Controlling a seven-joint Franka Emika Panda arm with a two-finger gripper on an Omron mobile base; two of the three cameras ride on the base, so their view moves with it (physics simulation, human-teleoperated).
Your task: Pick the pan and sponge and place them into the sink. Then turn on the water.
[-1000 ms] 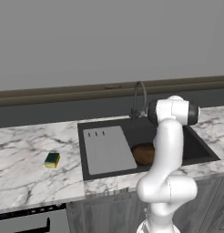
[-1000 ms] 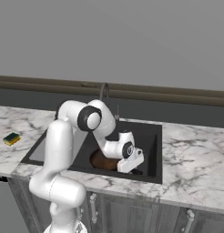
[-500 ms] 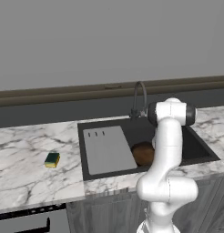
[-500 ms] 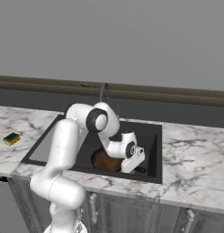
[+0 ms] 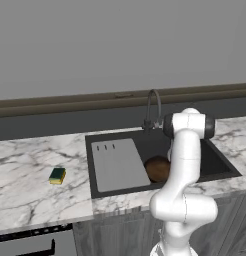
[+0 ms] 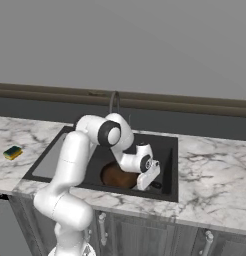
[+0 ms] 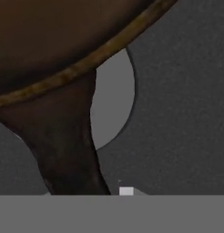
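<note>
— Sponge (image 5: pixel 57 175) first, since it sits furthest left: where is it?

— On the marble counter (image 5: pixel 25 190), at about nine o'clock from the sink (image 5: pixel 215 159), well apart from it. Green face up, yellow edge showing below. Its long axis runs roughly from seven to one o'clock in the left base view. In the right base view it lies near the left edge of the picture.

— Moving right?

— The grey drainboard (image 5: pixel 118 163) fills the left part of the sink, three short slots near its far end, its long side running away from the robot. The faucet (image 5: pixel 154 107) arches up at twelve o'clock from the basin, behind its rim.

— And the pan (image 6: pixel 119 176)?

— Down in the basin, just beside the drainboard's right edge, on the near half of the basin. In the left base view the arm hides part of it.

— Which way does it point?

— In the hand view the round body fills the upper left and the handle (image 7: pixel 68 145) runs down from it toward six o'clock, so the long axis goes from the body down the picture toward the gripper. The pale round drain (image 7: pixel 114 104) shows behind the handle, at three o'clock from it. From the right base view the handle end lies toward the pan's right, at three to four o'clock.

— The gripper (image 6: pixel 147 177)?

— At the pan's right side, low in the basin, the hand tilted down and rightward, away from the pan's body. Its jaws are drawn in narrow on the pan's handle.
</note>
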